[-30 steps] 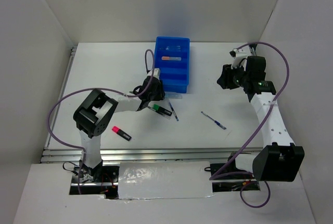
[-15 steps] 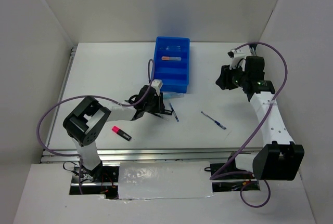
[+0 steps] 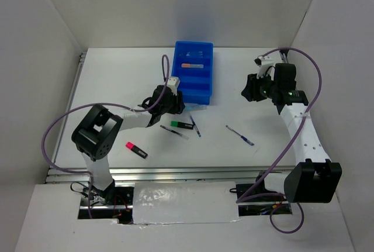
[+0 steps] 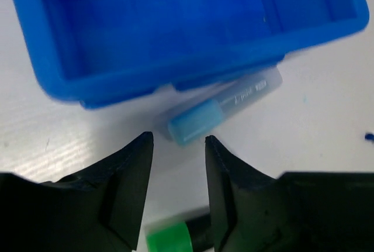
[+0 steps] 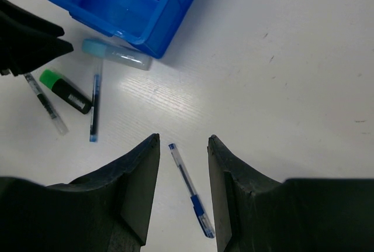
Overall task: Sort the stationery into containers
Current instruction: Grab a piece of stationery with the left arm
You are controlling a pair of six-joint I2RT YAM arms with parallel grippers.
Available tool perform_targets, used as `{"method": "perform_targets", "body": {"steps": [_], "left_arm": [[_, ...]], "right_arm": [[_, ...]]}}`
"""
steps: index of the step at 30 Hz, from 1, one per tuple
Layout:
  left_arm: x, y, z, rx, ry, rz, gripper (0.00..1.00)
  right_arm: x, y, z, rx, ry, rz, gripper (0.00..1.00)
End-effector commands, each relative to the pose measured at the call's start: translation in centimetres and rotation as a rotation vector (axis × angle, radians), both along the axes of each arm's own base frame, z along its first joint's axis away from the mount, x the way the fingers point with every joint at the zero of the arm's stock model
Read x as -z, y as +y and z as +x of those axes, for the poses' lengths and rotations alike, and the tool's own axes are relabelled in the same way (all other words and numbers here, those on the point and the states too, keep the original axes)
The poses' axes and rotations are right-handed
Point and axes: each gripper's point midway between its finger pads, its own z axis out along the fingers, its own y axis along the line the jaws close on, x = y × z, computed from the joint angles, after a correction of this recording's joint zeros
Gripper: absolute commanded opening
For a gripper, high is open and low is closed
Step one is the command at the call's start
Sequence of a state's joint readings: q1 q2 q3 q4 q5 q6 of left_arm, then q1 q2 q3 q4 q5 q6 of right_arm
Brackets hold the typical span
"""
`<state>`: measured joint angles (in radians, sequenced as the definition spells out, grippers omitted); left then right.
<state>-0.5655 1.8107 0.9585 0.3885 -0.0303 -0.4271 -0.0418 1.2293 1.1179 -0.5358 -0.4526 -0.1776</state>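
A white table (image 3: pixel 128 82) sits boxed in by plain white walls (image 3: pixel 175 6) on three sides, with a metal rail (image 3: pixel 79 88) along its left edge. A blue tray (image 3: pixel 210 73) lies lengthwise at the far middle, and one far compartment holds an orange-tipped item (image 3: pixel 191 65). The left claw (image 4: pixel 178 142) hangs just before the tray's near end, fingers spread and empty. A clear highlighter (image 4: pixel 225 104) with a blue cap lies on its side against the tray's near wall. Just nearer lie a green highlighter (image 3: pixel 182 125), a thin clear pen (image 3: pixel 174 131) and a blue pen (image 3: pixel 195 126). A pink highlighter (image 3: pixel 137 149) lies apart near the left arm. The right claw (image 5: pixel 183 139) hovers at the right with its fingers spread and empty. Another blue pen (image 5: pixel 190 190) lies on the table beneath it.
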Motion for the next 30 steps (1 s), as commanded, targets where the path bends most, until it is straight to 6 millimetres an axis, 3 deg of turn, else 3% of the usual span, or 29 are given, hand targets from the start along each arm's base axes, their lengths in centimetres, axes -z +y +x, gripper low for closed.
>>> {"method": "perform_targets", "body": {"steps": [1,4,12,23,26,30], "left_arm": [[-1.6,-1.3,2.9,-0.034,-0.041,-0.057,0.52],[-1.7,-1.9,4.1,-0.041,-0.053,-0.061,0.50],[0.7,-2.7,4.7,-0.049,-0.001,-0.035,0.48],[3.2,-4.2,0.7,-0.008,0.093,-0.020,0.47],[2.8,-4.2,-0.6,0.020,0.096,-0.024,0.47],[0.8,-4.4,-2.1,0.068,0.063,-0.038,0.50]], "right_arm": [[-0.1,0.3,-0.5,-0.018,-0.010,-0.006,0.46],[0.0,0.2,-0.6,-0.014,-0.010,-0.010,0.46],[0.1,-0.1,-0.6,-0.004,-0.011,-0.007,0.46],[0.3,-0.5,-0.9,0.006,-0.011,-0.006,0.46],[0.3,-0.5,-1.1,0.002,-0.013,-0.006,0.46],[0.5,-0.3,-1.0,-0.005,-0.010,-0.002,0.46]]}}
